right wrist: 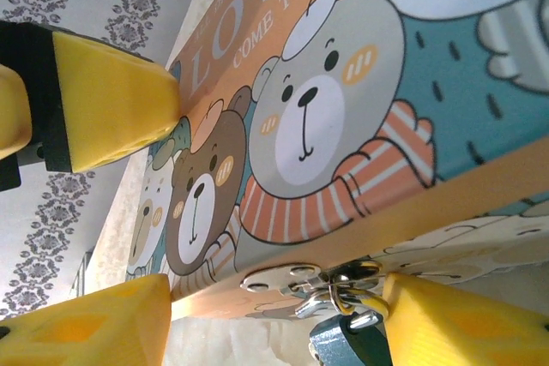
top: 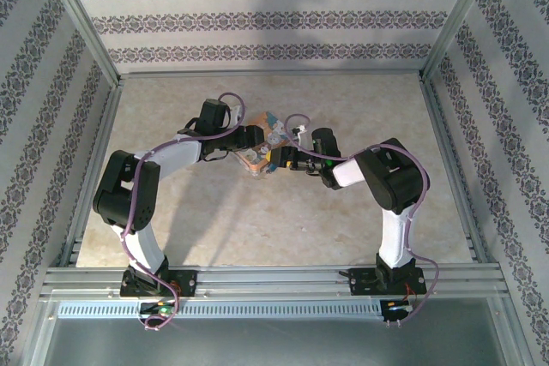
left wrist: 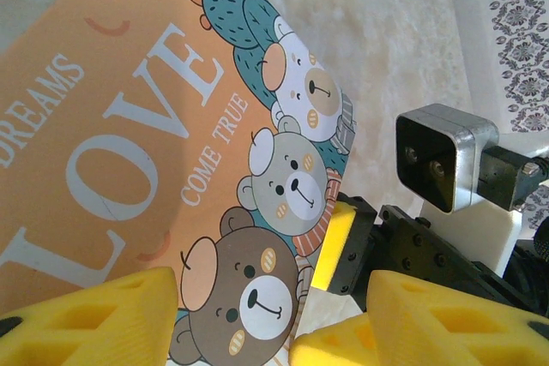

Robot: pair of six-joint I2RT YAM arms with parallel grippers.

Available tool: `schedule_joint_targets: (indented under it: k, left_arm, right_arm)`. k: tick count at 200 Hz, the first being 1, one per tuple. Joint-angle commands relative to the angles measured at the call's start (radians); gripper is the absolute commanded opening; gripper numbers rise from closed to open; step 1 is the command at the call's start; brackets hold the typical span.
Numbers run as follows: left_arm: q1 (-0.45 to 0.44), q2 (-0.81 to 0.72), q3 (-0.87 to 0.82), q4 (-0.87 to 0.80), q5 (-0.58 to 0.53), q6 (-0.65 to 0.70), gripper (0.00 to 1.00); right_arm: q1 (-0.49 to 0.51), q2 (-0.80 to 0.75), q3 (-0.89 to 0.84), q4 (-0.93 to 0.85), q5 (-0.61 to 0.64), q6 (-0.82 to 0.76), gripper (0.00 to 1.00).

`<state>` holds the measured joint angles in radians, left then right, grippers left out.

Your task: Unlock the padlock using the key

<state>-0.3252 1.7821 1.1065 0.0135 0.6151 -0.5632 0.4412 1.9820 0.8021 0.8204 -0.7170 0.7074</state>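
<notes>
1. My left gripper (top: 246,145) and my right gripper (top: 286,159) meet over the middle of the table (top: 257,237). A box (top: 266,147) is between them.
2. The box is a flat orange block. Its face carries the white lettering "DREAMS", "LOVE" and "COME TRUE", a column of cartoon bears and a teal cactus.
3. Left gripper state: jaws set wide and holding nothing. In the left wrist view the bear corner of the block fills part of the gap between my two yellow fingers (left wrist: 86,319). The right-hand finger stands clear of the block.
4. The block sits tilted in that view, with its printed face turned toward the left wrist camera.
5. Right gripper state: jaws wide, gripping nothing. In the right wrist view my fingers (right wrist: 86,327) stand far apart, below the narrow edge of the block.
6. A silvery metal fitting (right wrist: 300,280) sits on that narrow edge, with a small silvery loop hanging from it.
7. The padlock (right wrist: 347,345) hangs at that loop with its teal-blue body downward. It is just beside the inner face of my finger at the lower right of that view.
8. One left-gripper finger (right wrist: 111,100) shows in the right wrist view, against the lettered face of the block.
9. The right wrist camera housing (left wrist: 446,156) shows in the left wrist view, just beyond the bear edge of the block.
</notes>
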Motion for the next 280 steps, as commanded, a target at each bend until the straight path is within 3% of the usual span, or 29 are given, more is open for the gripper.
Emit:
schedule_joint_targets:
  k: [1,59,138,231,280]
  left_arm:
    - [0.011,0.048,-0.029,-0.162,-0.046,0.011,0.61]
    - [0.01,0.048,-0.031,-0.159,-0.048,0.011,0.61]
    - [0.01,0.047,-0.032,-0.159,-0.047,0.011,0.61]
    - [0.01,0.045,-0.037,-0.159,-0.055,0.014,0.61]
    - [0.01,0.041,-0.043,-0.158,-0.055,0.018,0.61]
  right_arm:
    - [0.021,0.008,-0.001,0.051,-0.065,-0.009,0.6]
    - [0.022,-0.011,-0.036,0.091,-0.089,0.007,0.48]
    - [0.022,-0.001,-0.063,0.072,-0.035,0.028,0.23]
    - [0.007,-0.017,-0.101,0.072,0.026,0.064,0.05]
    - [0.007,-0.059,-0.127,0.102,0.112,0.135,0.0]
